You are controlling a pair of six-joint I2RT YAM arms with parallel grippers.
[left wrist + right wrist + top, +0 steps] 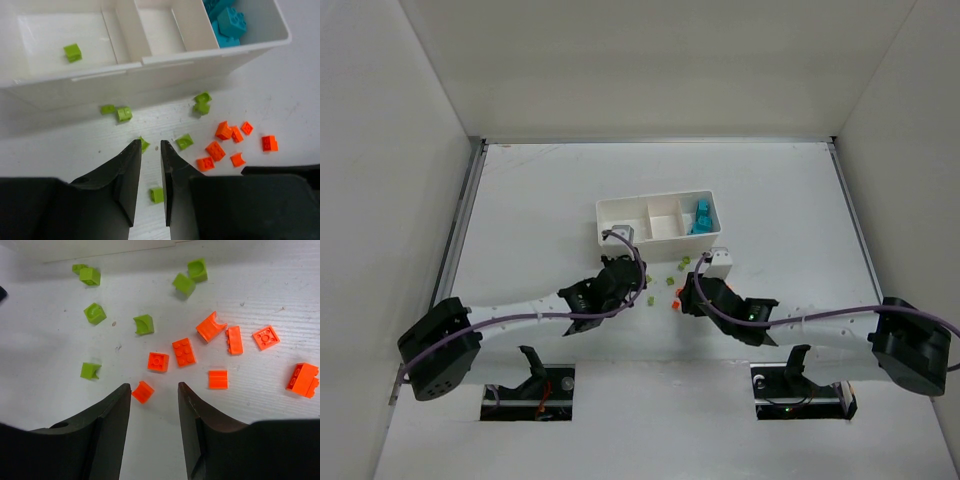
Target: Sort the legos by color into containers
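Orange lego [143, 391] between parted jaws of right claw [154, 388]

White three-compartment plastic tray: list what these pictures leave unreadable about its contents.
Left wrist: teal-blue bricks in the white tray's right compartment run off the top edge; count unknowable.
Top external: the lime green brick in the left compartment is too small to find.
Right wrist: compartments out of frame.

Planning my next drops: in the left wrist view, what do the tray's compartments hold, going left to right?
Left compartment with one lime green brick → middle compartment, no bricks visible → right compartment with teal bricks.
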